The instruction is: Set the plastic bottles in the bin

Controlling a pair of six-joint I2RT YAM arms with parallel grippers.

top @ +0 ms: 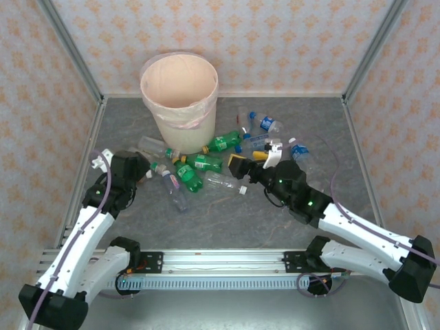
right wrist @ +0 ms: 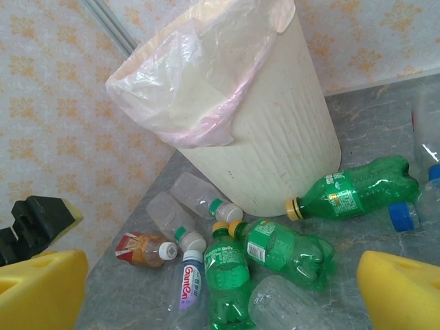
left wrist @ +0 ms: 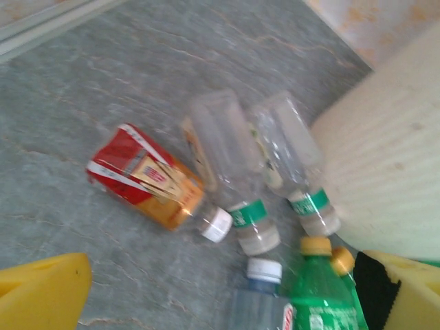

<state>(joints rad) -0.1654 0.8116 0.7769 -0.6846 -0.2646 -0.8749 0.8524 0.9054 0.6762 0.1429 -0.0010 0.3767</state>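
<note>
Grey marbled tabletop [top: 227, 206] | small green and clear plastic bottles [top: 189, 177] scattered ahead of both finger pairs | tall cream ribbed bin [top: 185, 137] beyond them | left gripper [left wrist: 220, 282] spread wide, empty | right gripper [right wrist: 220, 289] likewise

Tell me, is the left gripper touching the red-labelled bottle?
Apart. Left wrist view: bare table separates the red-labelled bottle from both fingers of the left gripper.

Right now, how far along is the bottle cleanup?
Barely begun. Done: nothing visible; the bin looks empty inside as far as it shows. In hand: nothing; the left gripper and right gripper are both open, hovering over the pile. Left: all the bottles, lying on the table beside the bin.
</note>
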